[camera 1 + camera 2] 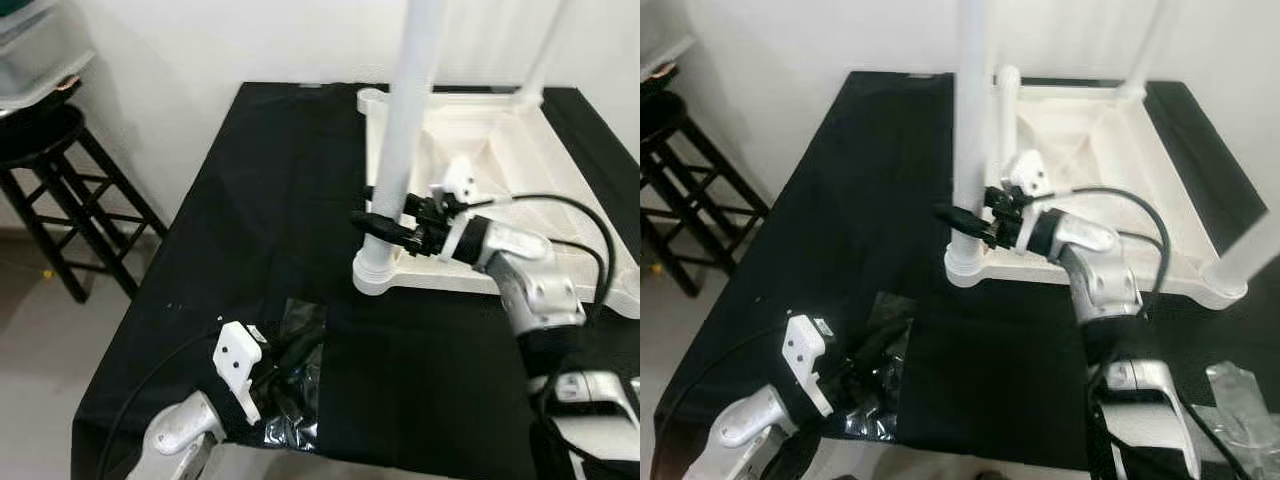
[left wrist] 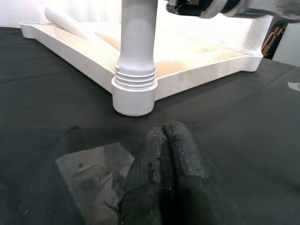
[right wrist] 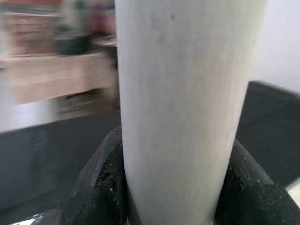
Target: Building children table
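Left eye view: white plastic children's table top [image 1: 560, 190] lies upside down on the black cloth-covered work surface [image 1: 250, 200], underside ribs facing up. The white cylindrical table leg [image 1: 405, 130] stands upright in the near corner socket [image 1: 378, 272], just below the right gripper [image 1: 385, 222]. The right gripper is clamped around this leg low on its shaft, one black finger on either side; the right wrist view confirms this, with the leg [image 3: 187, 108] filling the space between the two fingers [image 3: 101, 187].

Progress, judged: a second leg [image 1: 1155, 45] stands in a far corner beyond the right gripper, and a third, the white leg at the near right corner [image 1: 1250, 255], stands off to that gripper's outer side. The remaining far corner socket [image 1: 372, 98] looks empty. So three legs appear placed, one left to fit. In the left wrist view the thread ridges [image 2: 136, 77] on the held leg sit above the socket collar, so this leg may need further seating; cannot tell for certain.

Left gripper [image 1: 290, 375] rests low at the near edge of the cloth, fingers pressed together with nothing between them, lying on a sheet of clear crumpled plastic wrap [image 2: 93, 171]. Well apart from the table top.

A black wooden stool [image 1: 60, 180] stands on the floor beyond the left gripper's outer side.
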You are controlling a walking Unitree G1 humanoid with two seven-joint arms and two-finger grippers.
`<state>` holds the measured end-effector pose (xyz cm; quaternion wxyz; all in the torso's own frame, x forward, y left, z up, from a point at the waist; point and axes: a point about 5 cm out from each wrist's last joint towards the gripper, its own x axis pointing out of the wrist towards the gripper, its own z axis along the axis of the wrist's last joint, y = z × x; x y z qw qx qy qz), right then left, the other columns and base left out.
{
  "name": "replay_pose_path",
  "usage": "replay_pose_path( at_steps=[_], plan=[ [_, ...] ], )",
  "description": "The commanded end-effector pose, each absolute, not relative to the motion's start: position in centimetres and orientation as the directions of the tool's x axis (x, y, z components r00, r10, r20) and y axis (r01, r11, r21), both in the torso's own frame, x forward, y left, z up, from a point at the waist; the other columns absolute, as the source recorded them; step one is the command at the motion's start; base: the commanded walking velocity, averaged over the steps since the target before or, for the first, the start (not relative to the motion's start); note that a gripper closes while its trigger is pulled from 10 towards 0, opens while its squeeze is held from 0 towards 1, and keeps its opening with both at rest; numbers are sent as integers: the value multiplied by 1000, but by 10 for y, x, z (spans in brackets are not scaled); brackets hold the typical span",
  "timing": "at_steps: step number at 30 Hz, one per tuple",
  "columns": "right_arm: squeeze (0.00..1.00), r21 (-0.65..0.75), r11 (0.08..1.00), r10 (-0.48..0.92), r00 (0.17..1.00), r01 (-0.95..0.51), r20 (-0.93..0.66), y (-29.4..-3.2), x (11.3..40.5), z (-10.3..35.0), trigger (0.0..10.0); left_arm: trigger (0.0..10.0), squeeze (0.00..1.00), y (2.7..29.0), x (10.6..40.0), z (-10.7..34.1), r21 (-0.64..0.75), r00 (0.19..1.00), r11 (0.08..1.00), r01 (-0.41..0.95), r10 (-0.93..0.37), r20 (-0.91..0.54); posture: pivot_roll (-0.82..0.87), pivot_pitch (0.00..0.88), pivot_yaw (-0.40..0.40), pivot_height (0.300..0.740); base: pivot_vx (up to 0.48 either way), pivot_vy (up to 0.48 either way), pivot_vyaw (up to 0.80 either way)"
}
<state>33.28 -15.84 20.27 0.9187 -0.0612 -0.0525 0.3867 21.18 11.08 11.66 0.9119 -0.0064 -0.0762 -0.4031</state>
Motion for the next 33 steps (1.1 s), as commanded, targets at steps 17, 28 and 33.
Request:
replay_pose_path(
  at_steps=[17,28,33],
  plan=[
    [0,-81,942,306,933,-326,-191,-114,306,143,0,10000,0,113,214,116,61,671,682,729,-729,135,20,138,-5,740,0,0,0],
    [0,-154,695,714,700,-702,34,-128,341,218,10000,10000,0,111,215,116,53,662,673,738,-737,137,14,134,3,740,0,0,0],
    [0,-190,509,850,525,-840,-44,-129,347,218,10000,10000,0,111,216,116,54,664,674,736,-736,136,25,132,-1,740,0,0,0]
  ],
)
